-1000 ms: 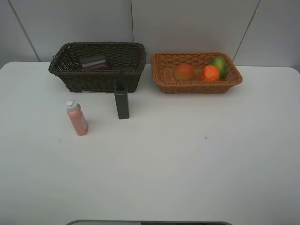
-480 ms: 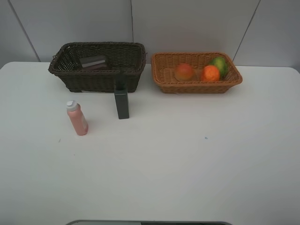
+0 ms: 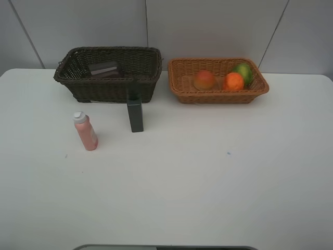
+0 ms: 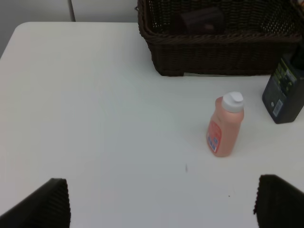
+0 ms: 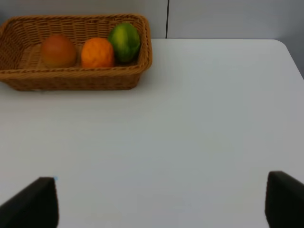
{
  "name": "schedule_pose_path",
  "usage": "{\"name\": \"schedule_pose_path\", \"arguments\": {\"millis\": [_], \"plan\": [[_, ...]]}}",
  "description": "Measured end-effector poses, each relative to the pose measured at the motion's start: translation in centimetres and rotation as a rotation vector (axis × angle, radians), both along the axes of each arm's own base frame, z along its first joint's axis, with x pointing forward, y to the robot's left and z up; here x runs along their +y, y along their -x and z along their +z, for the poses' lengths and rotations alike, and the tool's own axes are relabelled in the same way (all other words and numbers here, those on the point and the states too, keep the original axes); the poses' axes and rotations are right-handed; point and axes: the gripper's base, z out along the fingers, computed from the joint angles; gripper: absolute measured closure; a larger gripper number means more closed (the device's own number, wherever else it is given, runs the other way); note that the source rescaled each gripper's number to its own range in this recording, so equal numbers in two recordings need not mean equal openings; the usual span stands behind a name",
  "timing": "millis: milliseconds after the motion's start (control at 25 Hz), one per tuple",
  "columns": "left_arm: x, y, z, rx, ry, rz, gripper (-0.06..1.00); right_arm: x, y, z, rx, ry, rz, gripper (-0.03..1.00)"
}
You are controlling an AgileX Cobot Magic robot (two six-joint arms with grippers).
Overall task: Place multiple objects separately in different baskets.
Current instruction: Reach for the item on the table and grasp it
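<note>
A pink white-capped bottle and a dark rectangular bottle stand on the table in front of the dark brown basket. A dark cylindrical item lies inside that basket. The light tan basket holds a red-orange fruit, an orange and a green fruit. My left gripper is open, well short of the pink bottle. My right gripper is open over bare table, far from the tan basket. Neither arm shows in the high view.
The white table spreads wide in front of both baskets. A grey panelled wall rises right behind them. A grey edge shows at the table's near side.
</note>
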Motion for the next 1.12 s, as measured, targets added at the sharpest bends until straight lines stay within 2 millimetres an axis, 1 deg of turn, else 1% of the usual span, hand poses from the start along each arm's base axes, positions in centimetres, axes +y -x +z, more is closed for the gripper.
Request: {"name": "schedule_pose_path", "arguments": {"millis": [560, 800, 1120], "plan": [[0.00, 0.00, 0.00, 0.000, 0.000, 0.000, -0.06, 0.01, 0.00, 0.00, 0.000, 0.000, 0.001, 0.07], [0.03, 0.02, 0.00, 0.000, 0.000, -0.051, -0.06, 0.01, 0.00, 0.00, 0.000, -0.001, 0.001, 0.07], [0.04, 0.02, 0.00, 0.000, 0.000, -0.052, -0.06, 0.01, 0.00, 0.00, 0.000, -0.001, 0.001, 0.07]]}}
